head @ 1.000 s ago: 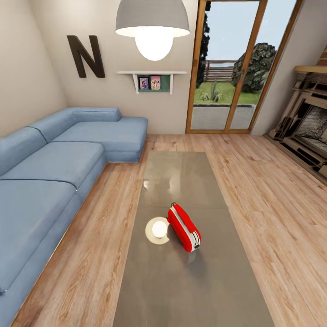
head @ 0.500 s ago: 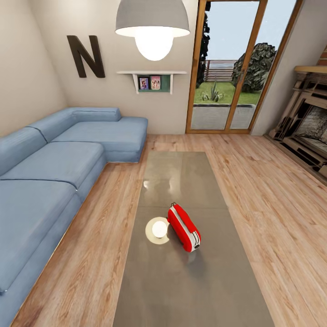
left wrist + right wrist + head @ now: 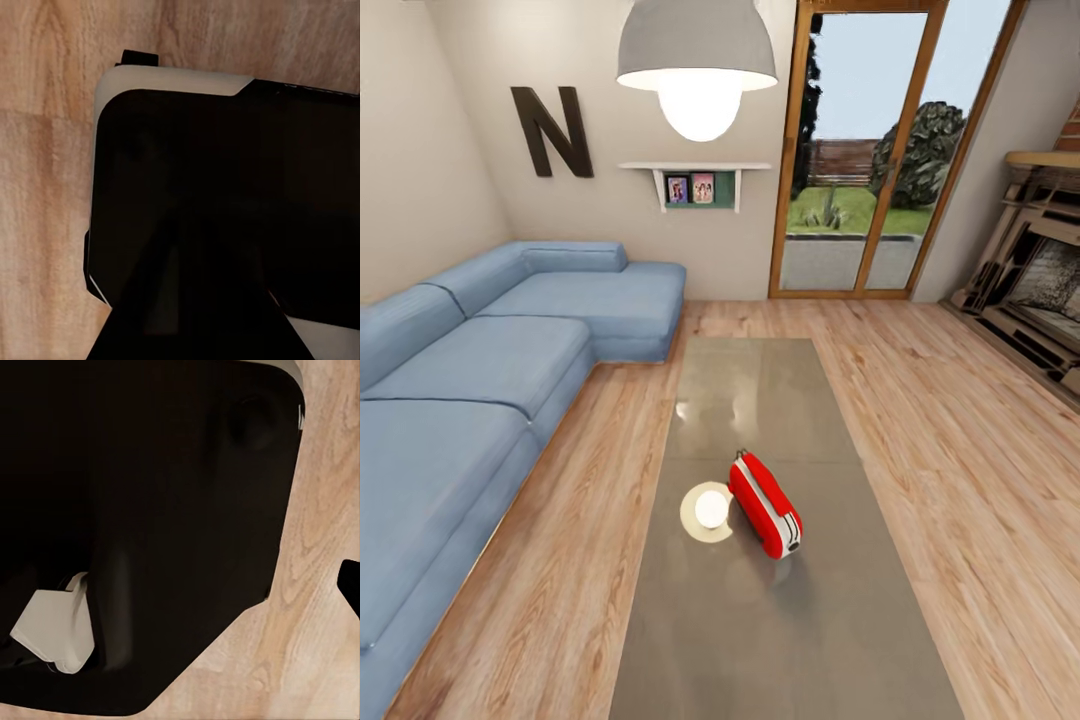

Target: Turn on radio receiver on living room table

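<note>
We face radio receiver (image 3: 764, 504) on table (image 3: 760, 620), arms down. Grippers' state: cannot tell. Risk: glossy top, clumsy reach shoves radio off.

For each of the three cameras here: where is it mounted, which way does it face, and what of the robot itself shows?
Head view: on the robot's head, facing forward and down the table at the radio receiver, sofa beside.
Left wrist view: on the left arm, aimed down at a dark, white-edged robot body part over the wood floor.
Right wrist view: on the right arm, likewise down at dark robot body.
Shared: the plank floor appears in all three.
</note>
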